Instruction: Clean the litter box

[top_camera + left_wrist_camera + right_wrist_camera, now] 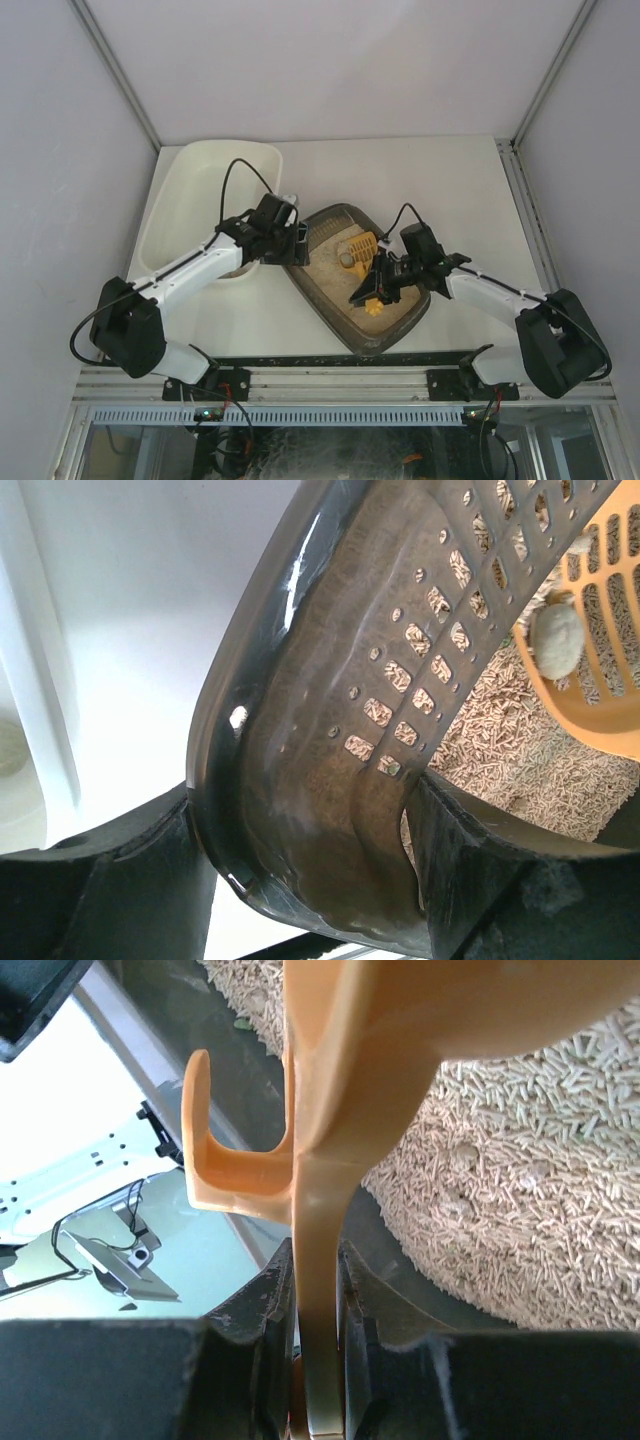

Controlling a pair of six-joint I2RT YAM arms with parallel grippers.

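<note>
My left gripper (291, 244) clamps the wall of the litter box (310, 810), mid-table just beside the white tub (195, 200), while my right gripper (383, 282) pinches the orange scoop (362, 245) by its handle; I judge a slow, level lift best keeps the clump (555, 645) aboard.

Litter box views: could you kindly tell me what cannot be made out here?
Top external: scoop handle, hidden by the right arm; white tub near end, hidden by the left arm.
Left wrist: most of the litter box, cut off by the frame edges.
Right wrist: scoop's head, blurred and cut off at the top.
</note>
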